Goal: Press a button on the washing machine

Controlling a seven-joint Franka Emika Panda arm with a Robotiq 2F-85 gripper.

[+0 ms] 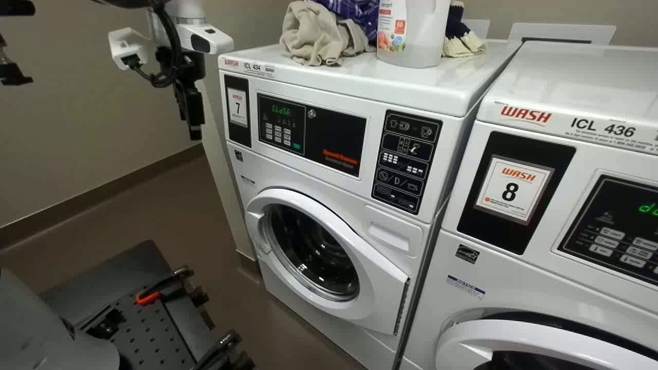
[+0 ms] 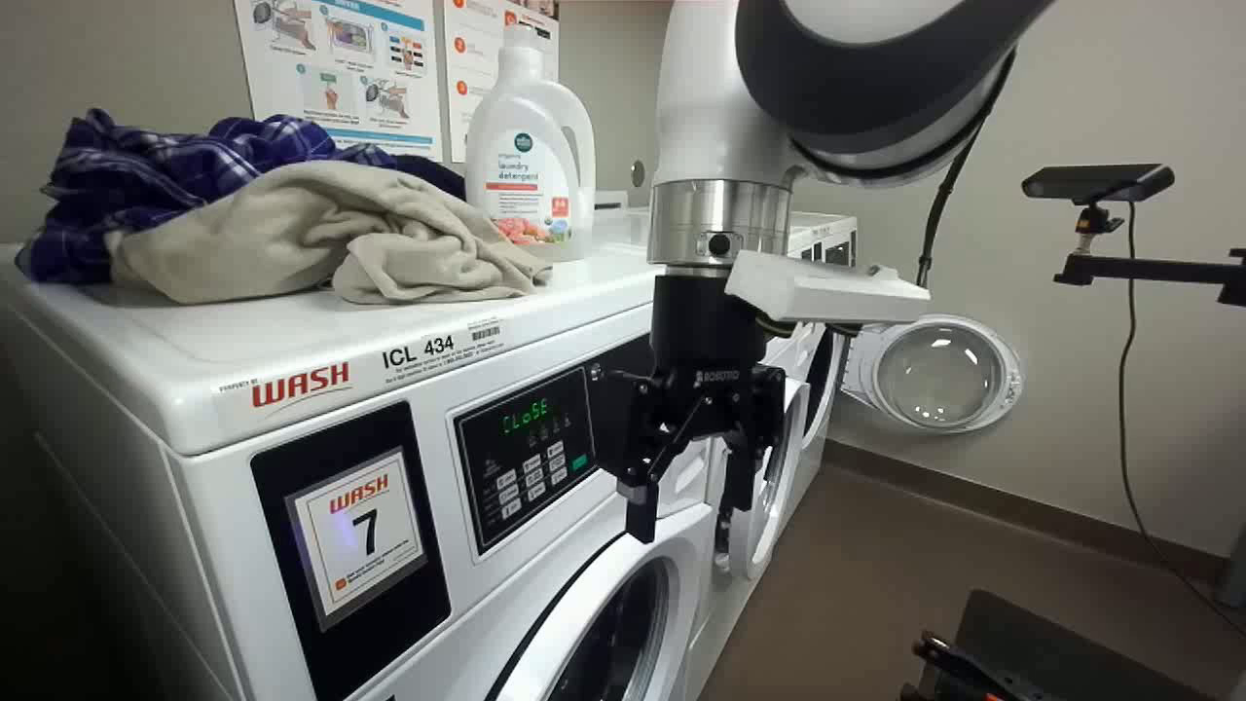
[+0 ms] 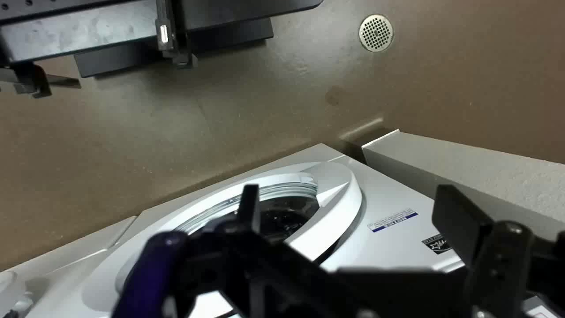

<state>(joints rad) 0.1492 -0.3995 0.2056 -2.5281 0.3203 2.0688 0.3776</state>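
The washing machine (image 1: 329, 191) stands, in an exterior view, left of washer 8 (image 1: 540, 259). Its keypad (image 2: 533, 477), in an exterior view, lies left of the down-pointing, spread fingers (image 2: 641, 514); pressing likely means moving that way, across a gap hard to judge.

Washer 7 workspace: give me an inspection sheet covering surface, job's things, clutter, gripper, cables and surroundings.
Surface: white washer top, partly covered.
Job's things: washing machine, its display reading CLOSE, buttons visible; whether its door is latched cannot be told.
Clutter: beige cloth, purple plaid cloth and detergent bottle on that top.
Gripper: open, holding nothing, apart from the buttons.
Cables: black cable, hanging in a loop.
Surroundings: washer 8 alongside; round floor drain.
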